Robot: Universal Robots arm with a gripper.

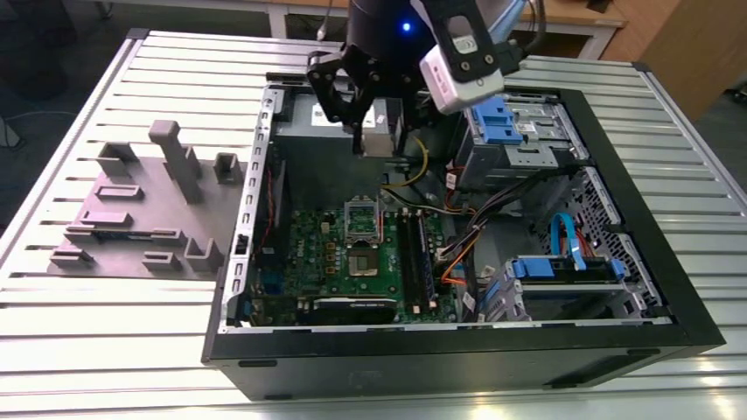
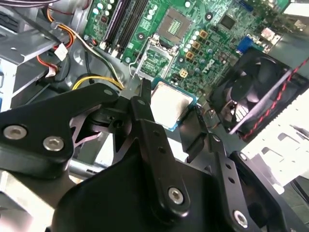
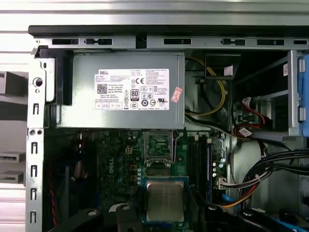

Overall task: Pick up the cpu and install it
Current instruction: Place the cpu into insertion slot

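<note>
My gripper [image 1: 371, 131] pinches the cpu [image 2: 171, 104] by 2 opposite edges, aloft over the open case [image 1: 467, 354]. I judge it light, stiff and fragile, so I grip the edges only.

The arm [image 1: 391, 35] hangs from the top of the exterior view, its wrist near vertical and the tool [image 1: 373, 140] pointing down. In the second wrist view, two black fingers [image 2: 141, 113] sit closed against opposite edges of the cpu [image 2: 168, 100], apparently holding it flat. The linkage bars are splayed behind the fingers.
</note>
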